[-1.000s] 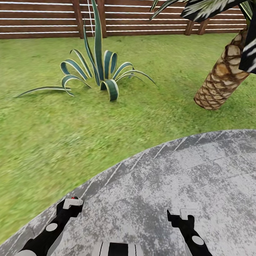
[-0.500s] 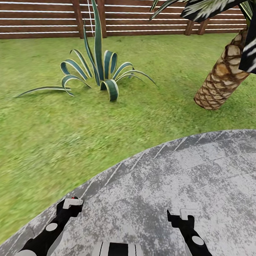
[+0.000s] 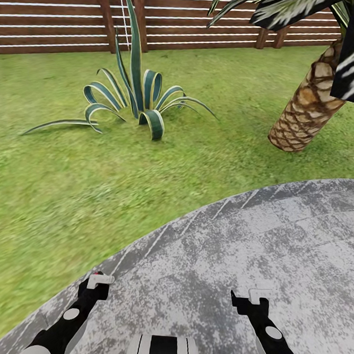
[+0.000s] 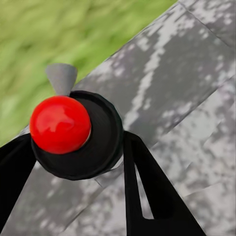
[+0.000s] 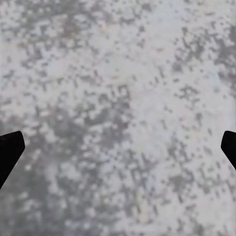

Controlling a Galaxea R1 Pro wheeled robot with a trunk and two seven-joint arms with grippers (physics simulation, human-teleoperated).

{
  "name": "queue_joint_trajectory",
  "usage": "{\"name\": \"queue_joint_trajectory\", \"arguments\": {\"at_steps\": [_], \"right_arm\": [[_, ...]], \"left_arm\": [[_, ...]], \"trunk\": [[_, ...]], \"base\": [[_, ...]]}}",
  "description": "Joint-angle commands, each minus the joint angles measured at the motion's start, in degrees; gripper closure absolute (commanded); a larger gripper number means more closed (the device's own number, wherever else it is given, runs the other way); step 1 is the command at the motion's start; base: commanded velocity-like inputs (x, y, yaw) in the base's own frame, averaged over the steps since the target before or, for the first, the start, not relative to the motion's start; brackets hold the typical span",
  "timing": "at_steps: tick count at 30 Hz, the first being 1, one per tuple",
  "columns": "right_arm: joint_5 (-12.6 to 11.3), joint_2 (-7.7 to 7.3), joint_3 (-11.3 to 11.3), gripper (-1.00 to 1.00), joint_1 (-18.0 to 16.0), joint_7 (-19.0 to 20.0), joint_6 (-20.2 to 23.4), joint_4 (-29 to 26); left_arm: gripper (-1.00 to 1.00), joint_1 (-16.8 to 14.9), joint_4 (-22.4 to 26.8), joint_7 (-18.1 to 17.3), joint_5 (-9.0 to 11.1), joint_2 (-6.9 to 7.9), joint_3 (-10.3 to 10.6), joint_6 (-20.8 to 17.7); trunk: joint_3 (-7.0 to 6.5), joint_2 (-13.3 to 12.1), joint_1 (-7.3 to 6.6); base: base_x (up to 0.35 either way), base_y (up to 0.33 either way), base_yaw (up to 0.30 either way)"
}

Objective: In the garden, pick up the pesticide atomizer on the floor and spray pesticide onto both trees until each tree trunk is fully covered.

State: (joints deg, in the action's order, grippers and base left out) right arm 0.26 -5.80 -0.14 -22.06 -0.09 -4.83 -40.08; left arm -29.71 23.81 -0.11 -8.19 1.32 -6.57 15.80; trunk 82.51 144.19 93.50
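Under your arms: grey mottled stone paving (image 3: 219, 255) carried the robot, its curved edge meeting the green lawn (image 3: 64, 189) on your left.
Left tool: your left tool (image 3: 100, 280) hung low over the paving near that edge, closed round the pesticide atomizer (image 4: 93, 142).
Atomizer: in the left wrist view you had its round black body sitting between the two black fingers (image 4: 142, 191), with a glossy red knob (image 4: 60, 124) on top and a small grey nozzle (image 4: 61, 77) sticking out beyond it. In the head view only a speck of red showed at the tool's tip.
Right tool: your right tool (image 3: 252, 297) hovered over the paving on the other side, spread wide with nothing in it. In the right wrist view each dark fingertip (image 5: 9, 150) sat at the far edge, with bare stone between them.
Torso: the robot's white-and-black trunk (image 3: 163, 351) showed between the two arms.
Ahead: a striped, spiky-leaved plant (image 3: 140, 97) grew out of the lawn.
Right of it: a short palm with a woven-looking trunk (image 3: 304, 112) leaned on the grass.
Far side: a brown slatted fence (image 3: 50, 23) closed off the lawn.
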Motion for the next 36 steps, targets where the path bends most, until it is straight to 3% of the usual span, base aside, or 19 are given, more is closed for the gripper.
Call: {"name": "queue_joint_trajectory", "arguments": {"at_steps": [1, 11, 30, 36], "right_arm": [[0.0, 0.0, 0.01, -1.0, 0.0, 0.0, 0.0, 0.0], [0.0, 0.0, -0.03, -1.0, 0.0, 0.0, 0.0, 0.0], [0.0, 0.37, 0.16, -1.0, 0.05, -0.08, -0.45, -0.19], [0.16, -0.09, 0.06, -1.0, 0.69, -0.11, -4.44, 2.72]], "left_arm": [[1.0, 0.0, 0.0, 0.02, -0.05, 0.0, 0.03, 0.01], [1.0, 0.0, 0.59, 0.02, 0.0, 0.0, 0.13, 0.02], [1.0, 0.03, 0.57, -0.01, 0.0, 0.0, 0.15, -0.07], [1.0, 1.98, 0.41, -0.16, -0.26, 0.63, -0.09, -0.02]], "trunk": [[0.0, 0.0, 0.0], [0.0, 0.0, 0.0], [-4.35, -0.25, -0.49], [-6.2, -0.33, -0.65]], "base": [[0.0, 0.0, 0.0], [0.0, 0.0, 0.0], [0.0, 0.0, -0.006], [0.0, 0.0, -0.026]]}}
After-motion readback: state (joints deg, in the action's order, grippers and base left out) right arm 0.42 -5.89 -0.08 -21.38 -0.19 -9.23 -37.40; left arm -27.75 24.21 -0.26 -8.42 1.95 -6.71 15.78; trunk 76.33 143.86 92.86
